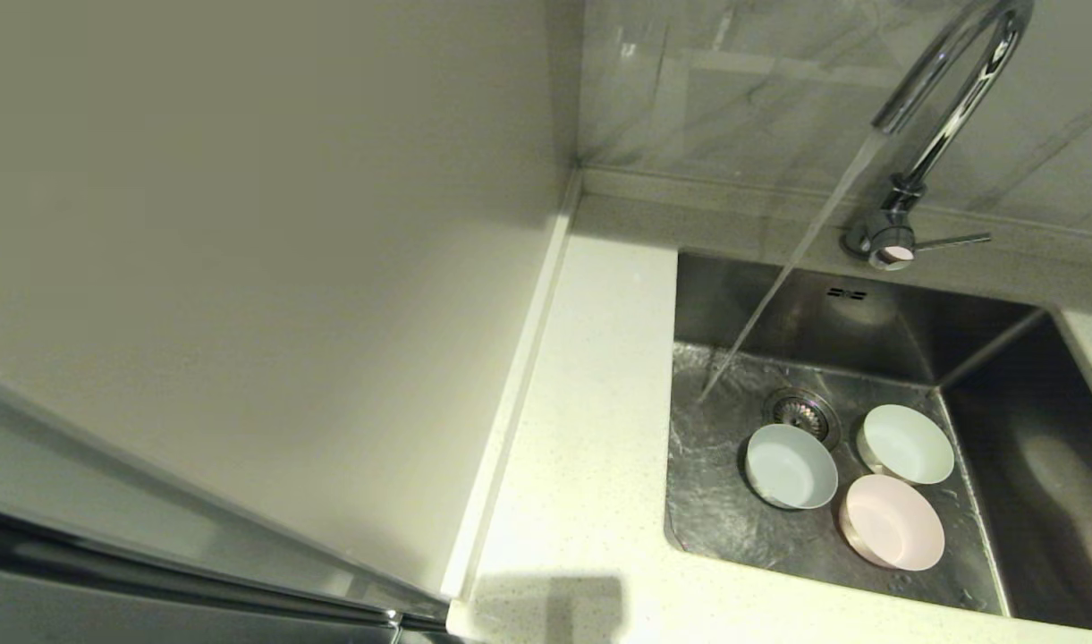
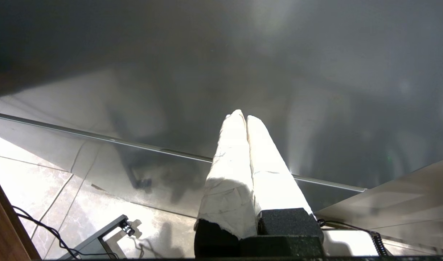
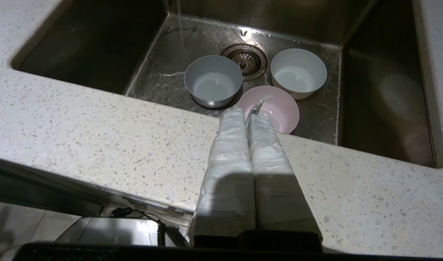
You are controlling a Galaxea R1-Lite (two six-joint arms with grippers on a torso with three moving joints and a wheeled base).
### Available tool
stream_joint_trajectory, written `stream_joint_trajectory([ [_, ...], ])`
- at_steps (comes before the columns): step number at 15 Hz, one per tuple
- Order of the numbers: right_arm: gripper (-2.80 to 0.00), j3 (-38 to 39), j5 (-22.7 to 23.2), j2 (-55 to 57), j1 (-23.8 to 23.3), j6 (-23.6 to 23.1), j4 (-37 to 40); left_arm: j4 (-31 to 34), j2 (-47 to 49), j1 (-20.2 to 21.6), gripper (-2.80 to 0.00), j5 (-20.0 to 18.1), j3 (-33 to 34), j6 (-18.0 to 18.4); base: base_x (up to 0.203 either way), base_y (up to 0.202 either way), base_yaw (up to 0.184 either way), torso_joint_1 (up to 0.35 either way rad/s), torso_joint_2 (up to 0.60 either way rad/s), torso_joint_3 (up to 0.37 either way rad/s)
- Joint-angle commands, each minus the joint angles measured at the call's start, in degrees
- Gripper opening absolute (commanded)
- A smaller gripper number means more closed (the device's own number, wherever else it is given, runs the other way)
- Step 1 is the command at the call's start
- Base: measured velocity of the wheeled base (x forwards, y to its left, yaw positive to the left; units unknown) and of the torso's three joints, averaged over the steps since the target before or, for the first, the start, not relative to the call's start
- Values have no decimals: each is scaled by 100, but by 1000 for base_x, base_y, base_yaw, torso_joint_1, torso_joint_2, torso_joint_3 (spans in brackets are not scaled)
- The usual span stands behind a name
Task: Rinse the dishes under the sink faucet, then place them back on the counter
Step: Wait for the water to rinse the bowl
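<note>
three bowls in the sink, tap running, both grippers closed & empty

head view: sink [image 1: 984, 358] fills the right half of the frame, counter [image 1: 590, 465] runs down the middle. faucet [image 1: 943, 107] at upper right, water stream [image 1: 787, 268] slanting down to the basin floor just left of the drain strainer [image 1: 803, 413]. three bowls sit upright on the basin floor, lower centre-right: blue bowl [image 1: 789, 467] touching the strainer's lower-left edge, whitish-green bowl [image 1: 905, 444] to the right of it, pink bowl [image 1: 893, 522] below, btwn the two. none under the stream.

right gripper [image 3: 248, 112]: fingers pressed together, holding nothing, above the counter's front edge, tips pointing at the pink bowl.

left gripper [image 2: 242, 115]: fingers also together, empty, facing a grey panel [image 2: 221, 54] w/ tiled floor [image 2: 43, 181] at lower left of its view.
</note>
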Motion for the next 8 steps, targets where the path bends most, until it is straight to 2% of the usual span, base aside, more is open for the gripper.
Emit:
stream_joint_trajectory([
  [1, -280, 0, 0, 11, 0, 0, -2, -2, -18, -1, -280, 4, 0, 0, 0, 0, 0, 0, 0, 0],
  [8, -280, 0, 0, 11, -6, 0, -10, -2, -26, -4, -280, 4, 0, -4, 0, 0, 0, 0, 0, 0],
])
